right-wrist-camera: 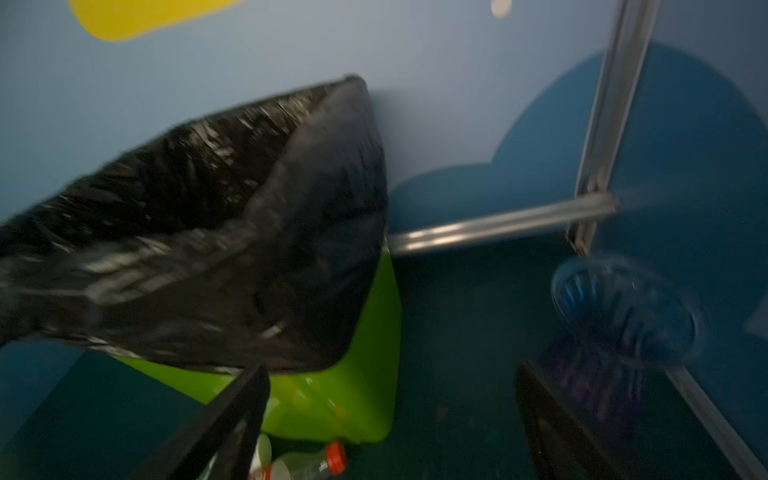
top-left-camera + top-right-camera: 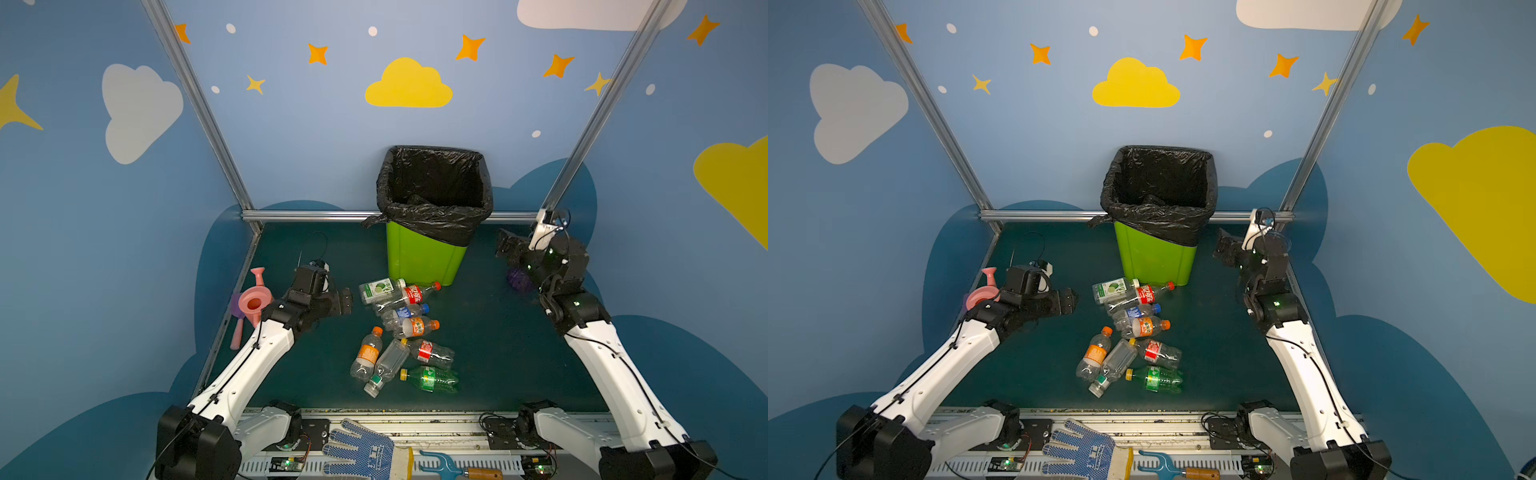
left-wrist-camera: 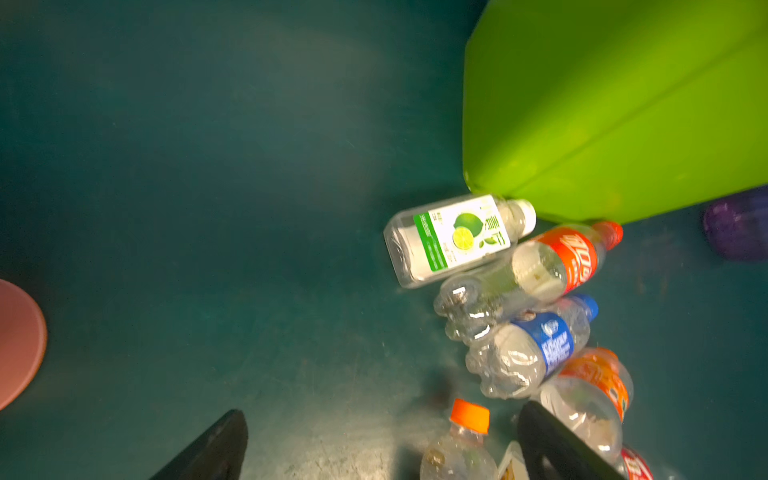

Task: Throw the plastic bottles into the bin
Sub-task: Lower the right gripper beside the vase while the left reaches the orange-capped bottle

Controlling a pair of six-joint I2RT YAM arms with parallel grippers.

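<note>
Bin (image 2: 424, 257): lime-green, black bag folded over its rim, upright at 12 o'clock of the dark green floor, against the back wall; its contents are not visible. Bottles (image 2: 401, 336): eight counted, all lying on the floor in a loose pile that runs from the bin's foot towards 6 o'clock. Lime-label bottle (image 2: 380, 289), white cap, touches the bin's base. Red-label bottle (image 2: 415, 294), red cap, lies against it on the 6 o'clock side. Blue-label bottle (image 2: 405, 313) and orange-label bottle (image 2: 417, 327) are stacked close below those. Second orange bottle (image 2: 367, 353), clear bottle (image 2: 388, 365) and crushed red bottle (image 2: 430, 352) are fanned together. Green bottle (image 2: 432, 379), yellow cap, is nearest 6 o'clock. Left gripper (image 2: 345, 302): at 9 o'clock of the pile, just beside the lime-label bottle, well above the floor, fingers spread wide, holding nothing. Right gripper (image 2: 503, 248): raised at 3 o'clock of the bin, pointed at the bin's bagged rim. The wrist view is blurred, yet both fingers appear set apart with nothing between them. Vase (image 2: 517, 279): purple, at 3 o'clock, partly hidden behind the right arm. Watering can (image 2: 253, 301): pink, at 9 o'clock by the left wall. Glove (image 2: 359, 451) and hand fork (image 2: 440, 463): on the rail at 6 o'clock.
</note>
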